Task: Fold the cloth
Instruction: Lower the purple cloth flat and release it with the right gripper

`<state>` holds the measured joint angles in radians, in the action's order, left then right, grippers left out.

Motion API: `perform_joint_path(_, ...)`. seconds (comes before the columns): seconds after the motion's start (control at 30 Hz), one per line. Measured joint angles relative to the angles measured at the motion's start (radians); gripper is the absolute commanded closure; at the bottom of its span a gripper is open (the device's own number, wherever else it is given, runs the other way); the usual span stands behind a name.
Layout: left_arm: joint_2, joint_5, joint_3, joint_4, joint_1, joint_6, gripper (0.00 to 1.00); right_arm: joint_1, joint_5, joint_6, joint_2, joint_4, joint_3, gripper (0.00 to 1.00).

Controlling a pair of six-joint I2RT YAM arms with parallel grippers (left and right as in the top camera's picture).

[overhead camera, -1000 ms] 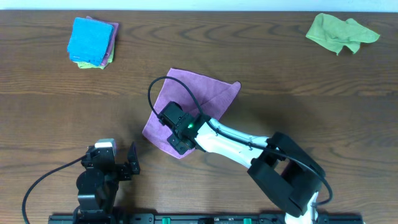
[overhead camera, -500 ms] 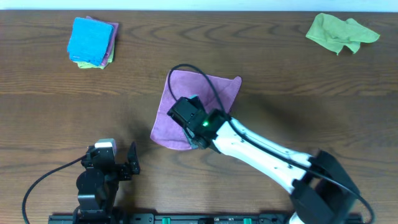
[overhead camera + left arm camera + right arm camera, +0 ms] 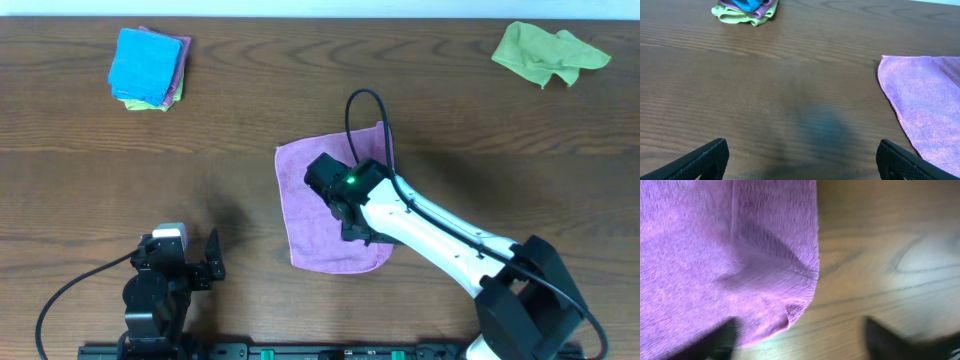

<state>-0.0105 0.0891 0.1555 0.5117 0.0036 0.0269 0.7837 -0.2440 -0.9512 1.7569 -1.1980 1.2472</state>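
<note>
The purple cloth (image 3: 305, 205) lies flat on the wooden table near the middle, spread out into a rough rectangle. My right gripper (image 3: 356, 230) hovers over its right half. In the right wrist view the jaws stand open (image 3: 805, 342), and a rounded corner of the cloth (image 3: 730, 255) lies loose on the wood beside the left finger (image 3: 720, 340). My left gripper (image 3: 208, 268) is parked at the front left, open (image 3: 802, 162) over bare wood, well apart from the cloth's edge (image 3: 925, 100) to its right.
A stack of folded cloths (image 3: 148, 68), blue on top, sits at the back left and also shows in the left wrist view (image 3: 745, 9). A crumpled green cloth (image 3: 548, 52) lies at the back right. The right arm's cable loops above the purple cloth.
My right gripper swept to the right, dragging and turning the cloth on the table, then opened and let it go. The left arm has not moved.
</note>
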Motion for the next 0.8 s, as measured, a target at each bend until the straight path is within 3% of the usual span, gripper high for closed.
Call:
perform_joint_path(0.07,0.000,0.000,0.000,0.000,0.000,0.000,0.05,0.000,0.018,-0.019,0.000,0.006,0.000,0.01)
perform_joint_path(0.17,0.000,0.000,0.000,0.000,0.000,0.000,0.05,0.000,0.027,-0.037,0.000,0.086,-0.001,0.13)
perform_joint_path(0.3,0.000,0.000,0.000,0.000,0.000,0.000,0.05,0.012,0.027,0.036,0.000,0.238,-0.001,0.20)
perform_joint_path(0.7,0.000,0.000,0.000,0.000,0.000,0.000,0.05,0.042,-0.018,0.149,0.104,0.275,-0.002,0.33)
perform_joint_path(0.8,0.000,0.000,0.000,0.000,0.000,0.000,0.05,0.042,-0.034,0.159,0.152,0.268,-0.002,0.59)
